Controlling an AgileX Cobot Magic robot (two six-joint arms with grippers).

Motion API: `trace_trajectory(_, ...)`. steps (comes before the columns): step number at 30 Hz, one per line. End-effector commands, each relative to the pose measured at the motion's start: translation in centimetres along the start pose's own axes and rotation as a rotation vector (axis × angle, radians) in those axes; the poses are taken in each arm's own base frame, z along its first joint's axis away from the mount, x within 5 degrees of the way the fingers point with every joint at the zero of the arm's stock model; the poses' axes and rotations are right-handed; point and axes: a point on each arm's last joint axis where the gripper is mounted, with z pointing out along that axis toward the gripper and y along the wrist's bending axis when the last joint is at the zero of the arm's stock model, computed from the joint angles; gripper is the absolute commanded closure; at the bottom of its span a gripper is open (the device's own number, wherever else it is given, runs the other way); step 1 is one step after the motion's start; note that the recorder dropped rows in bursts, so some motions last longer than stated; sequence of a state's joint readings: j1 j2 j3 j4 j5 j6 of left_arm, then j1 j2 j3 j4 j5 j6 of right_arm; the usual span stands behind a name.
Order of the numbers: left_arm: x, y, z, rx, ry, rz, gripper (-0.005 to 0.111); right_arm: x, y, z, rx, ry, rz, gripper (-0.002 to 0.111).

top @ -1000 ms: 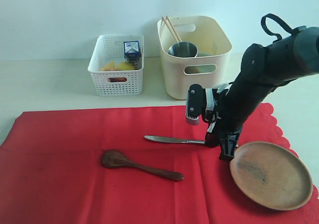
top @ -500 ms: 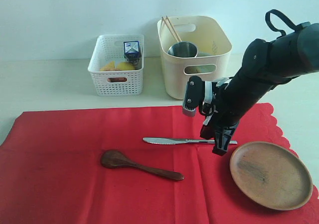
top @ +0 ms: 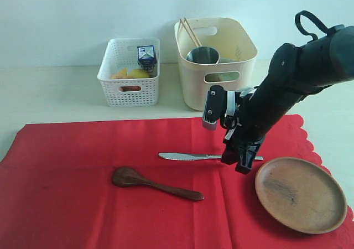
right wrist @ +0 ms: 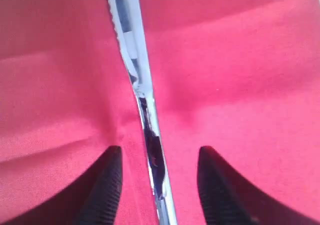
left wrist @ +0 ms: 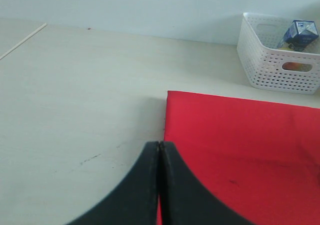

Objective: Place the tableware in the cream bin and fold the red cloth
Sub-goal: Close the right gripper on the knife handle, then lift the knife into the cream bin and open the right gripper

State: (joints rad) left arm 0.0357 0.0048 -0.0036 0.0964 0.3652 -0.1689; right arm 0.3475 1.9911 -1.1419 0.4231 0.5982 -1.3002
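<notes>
The red cloth point(top: 83, 166) point(left wrist: 250, 140) lies spread flat on the table. On it rest a silver knife point(top: 191, 156) point(right wrist: 145, 110), a dark wooden spoon point(top: 155, 182) and a brown plate point(top: 300, 193). My right gripper point(top: 238, 163) point(right wrist: 159, 155) hangs open just above the knife's handle, one finger on each side, touching nothing. The cream bin point(top: 191, 88) at the back holds a steel cup point(top: 203, 55) and chopsticks point(top: 189, 32). My left gripper point(left wrist: 159, 145) is shut and empty, held well above the table, facing the cloth's left edge.
A white perforated basket point(top: 130, 88) point(left wrist: 280, 65) left of the bin holds a milk carton point(top: 146, 57) point(left wrist: 302, 34) and food. The plate sits close to the right of my right gripper. Bare table lies beyond the cloth's left edge.
The right gripper stayed over the knife handle while its jaws opened. The plate stayed flat. The left gripper stayed still.
</notes>
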Motion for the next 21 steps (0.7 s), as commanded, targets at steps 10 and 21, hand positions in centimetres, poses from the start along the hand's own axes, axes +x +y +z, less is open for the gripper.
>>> trace_trajectory(10, 0.0, 0.0, 0.0, 0.004, -0.011, -0.001, 0.106, 0.9, 0.4, 2.4, -0.060, 0.039, 0.024, 0.080)
trace_trajectory(21, 0.0, 0.0, 0.0, 0.004, -0.011, -0.001, 0.106, 0.4, 0.3, 1.5, -0.035, 0.002, 0.076, 0.108)
